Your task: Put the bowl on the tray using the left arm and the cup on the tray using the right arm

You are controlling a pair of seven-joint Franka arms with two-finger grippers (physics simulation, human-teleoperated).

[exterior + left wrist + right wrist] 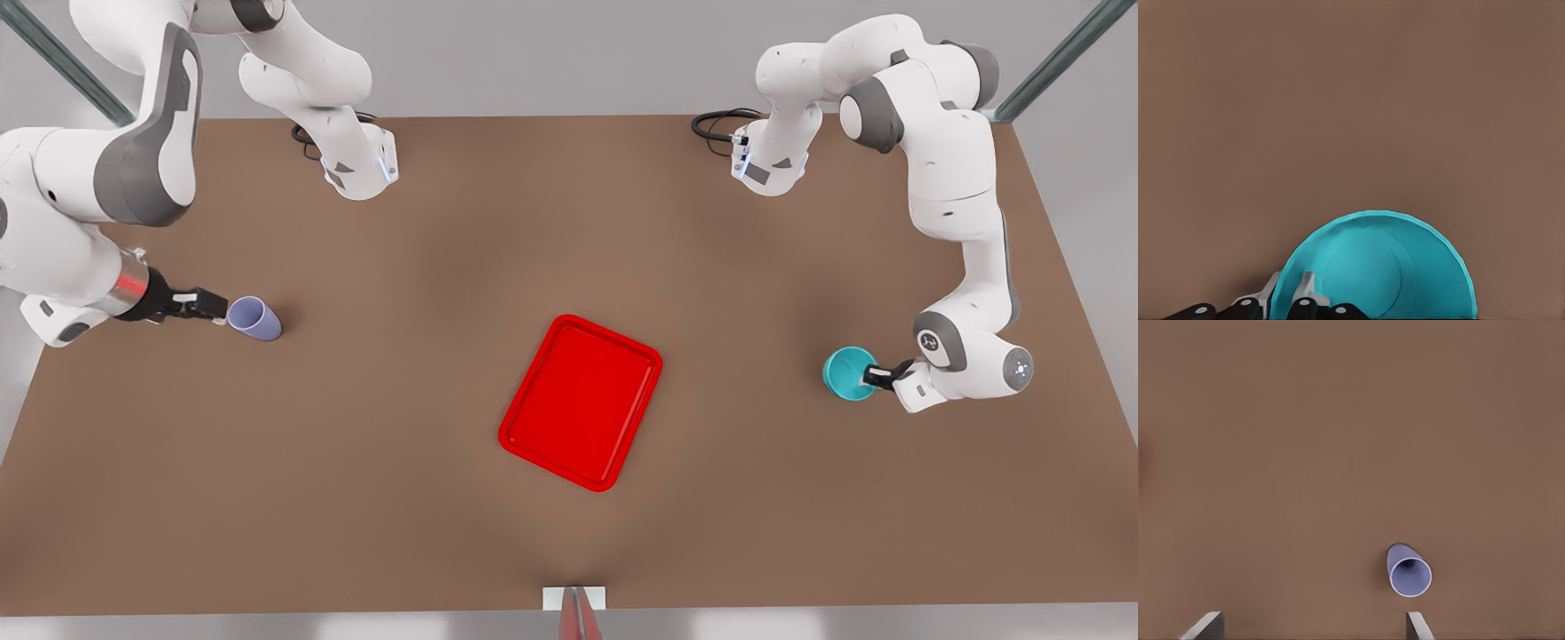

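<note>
The teal bowl (pixel 846 373) is at the front view's right, off the tray. My left gripper (pixel 877 374) is shut on its rim, one finger inside and one outside; the left wrist view shows the bowl (pixel 1385 273) with the fingers (pixel 1306 285) pinching its edge. The lavender cup (pixel 254 318) stands on the table at the front view's left. My right gripper (pixel 213 307) is open just beside it, not holding it. In the right wrist view the cup (pixel 1409 576) lies just beyond the spread fingertips (pixel 1417 621). The red tray (pixel 581 400) lies empty at the table's middle.
Brown tabletop (pixel 409 498) stretches around the tray on all sides. The two arm bases (pixel 360 169) (pixel 769 164) stand at the far edge. A small white bracket (pixel 574 599) sits at the near edge.
</note>
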